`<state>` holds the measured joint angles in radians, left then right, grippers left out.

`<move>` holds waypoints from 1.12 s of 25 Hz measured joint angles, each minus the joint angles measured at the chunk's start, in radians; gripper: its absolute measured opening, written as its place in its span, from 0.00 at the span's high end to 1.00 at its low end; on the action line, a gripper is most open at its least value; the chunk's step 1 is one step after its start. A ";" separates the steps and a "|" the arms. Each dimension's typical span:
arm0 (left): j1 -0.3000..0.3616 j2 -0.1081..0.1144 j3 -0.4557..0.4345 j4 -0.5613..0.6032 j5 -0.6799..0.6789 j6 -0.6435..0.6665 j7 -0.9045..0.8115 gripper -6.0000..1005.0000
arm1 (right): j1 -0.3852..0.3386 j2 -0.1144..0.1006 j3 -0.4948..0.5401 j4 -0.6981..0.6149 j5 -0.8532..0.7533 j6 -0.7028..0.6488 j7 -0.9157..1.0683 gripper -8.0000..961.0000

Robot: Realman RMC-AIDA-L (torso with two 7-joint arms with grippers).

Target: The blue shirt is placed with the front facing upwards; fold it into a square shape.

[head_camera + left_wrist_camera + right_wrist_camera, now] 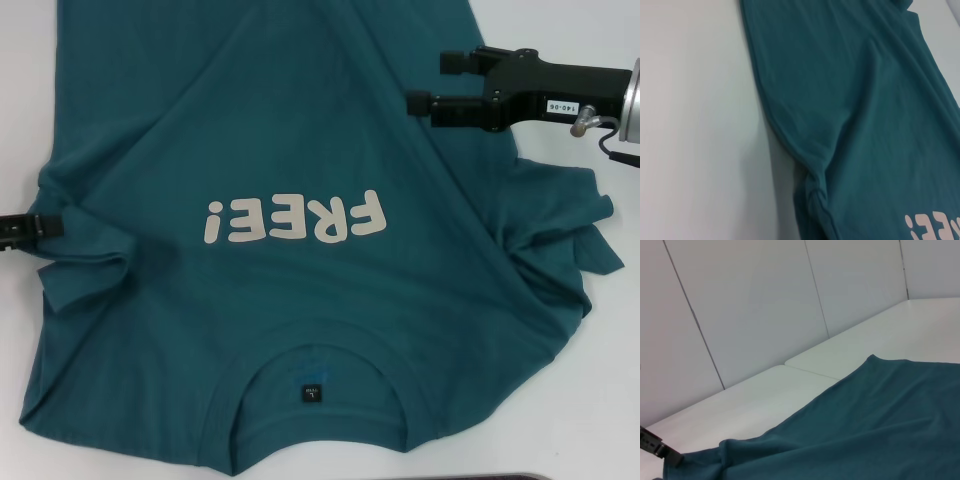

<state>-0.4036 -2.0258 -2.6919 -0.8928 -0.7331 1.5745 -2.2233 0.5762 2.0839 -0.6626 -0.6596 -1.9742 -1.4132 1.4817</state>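
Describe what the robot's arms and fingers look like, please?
The right gripper is matte black with two straight, blocky fingers, a small white label printed with numbers, a silver metal wrist and a thin looped cable. Of the left gripper, only a black tip shows at the blue shirt's edge.

Head view: taken from above, aimed forward and down; the shirt (300, 200) fills most of it, collar at 6 o'clock, table (590, 400) bared at the corners.
Left wrist view: set close, tilted steeply down on the shirt's (865, 110) edge and lettering, both shared with the head view.
Right wrist view: held low, aimed nearly level across the shirt (865, 425) toward the wall panels (755, 305).
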 joint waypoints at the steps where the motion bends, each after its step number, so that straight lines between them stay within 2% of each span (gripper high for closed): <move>1: -0.001 -0.002 0.000 -0.003 0.000 0.000 0.000 0.25 | 0.000 0.000 0.000 0.000 0.000 0.000 0.000 0.04; 5: -0.003 -0.003 0.000 -0.006 0.000 0.001 0.000 0.40 | 0.000 -0.001 0.000 0.000 0.000 0.001 0.000 0.04; 10: -0.012 -0.003 -0.002 -0.006 -0.008 0.018 -0.001 0.64 | 0.001 -0.001 0.000 0.000 0.000 0.002 0.000 0.04; 19: -0.070 -0.009 -0.004 0.003 -0.013 0.038 -0.020 0.82 | -0.001 -0.001 0.001 0.000 0.000 0.002 -0.001 0.04; 26: -0.129 -0.035 0.010 0.053 -0.008 0.021 -0.026 0.97 | -0.002 -0.001 0.002 0.000 0.000 0.002 -0.001 0.04; 28: -0.141 -0.038 0.027 0.081 -0.005 0.006 -0.026 0.96 | -0.003 -0.001 0.002 0.000 0.000 0.002 -0.002 0.04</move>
<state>-0.5444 -2.0638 -2.6647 -0.8114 -0.7384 1.5808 -2.2494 0.5727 2.0829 -0.6611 -0.6596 -1.9742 -1.4113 1.4796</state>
